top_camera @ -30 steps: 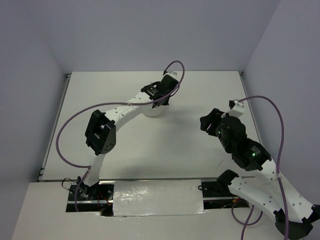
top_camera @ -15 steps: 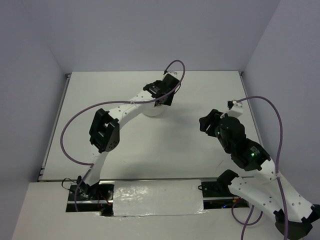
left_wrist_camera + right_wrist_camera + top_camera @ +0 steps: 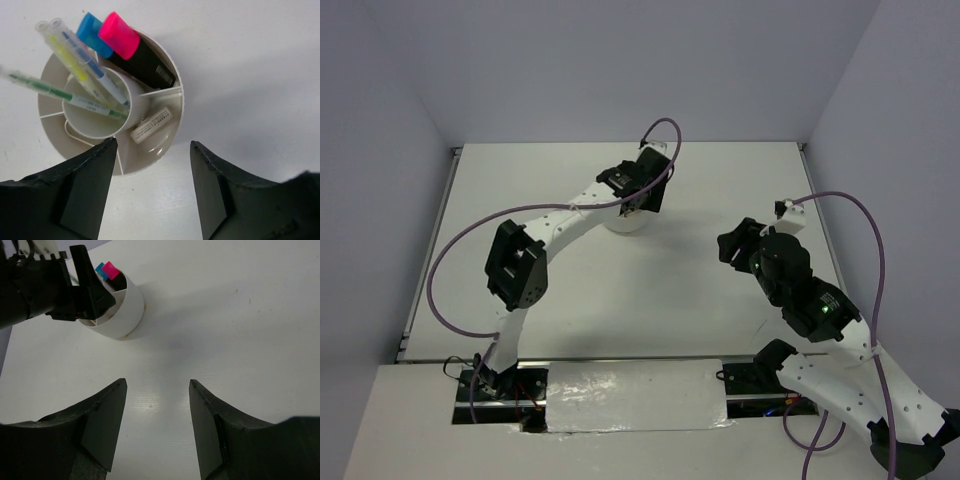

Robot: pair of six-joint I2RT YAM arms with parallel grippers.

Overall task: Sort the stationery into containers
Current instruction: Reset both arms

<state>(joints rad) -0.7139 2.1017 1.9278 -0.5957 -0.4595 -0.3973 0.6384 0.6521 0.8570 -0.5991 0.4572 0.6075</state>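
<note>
Your left gripper (image 3: 152, 147) is spread open, holding nothing, directly above the white cup (image 3: 179, 102). Just past its fingertips an eraser (image 3: 151, 125) lies in an outer compartment. Farther on, a pink highlighter (image 3: 120, 36) and a blue highlighter (image 3: 89, 29) share another, with three pens (image 3: 95, 75) in the centre tube. Your right gripper (image 3: 157, 387), open and empty, hovers well away over the table (image 3: 240, 330).

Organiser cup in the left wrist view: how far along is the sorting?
Done: three thin pens stand in the organiser cup's centre tube. The pink highlighter and blue highlighter share one outer compartment, and the eraser lies in another. In hand: nothing. The left gripper hovers open above the cup, and the right gripper is open too. Left: probably nothing, as no loose piece shows.
</note>
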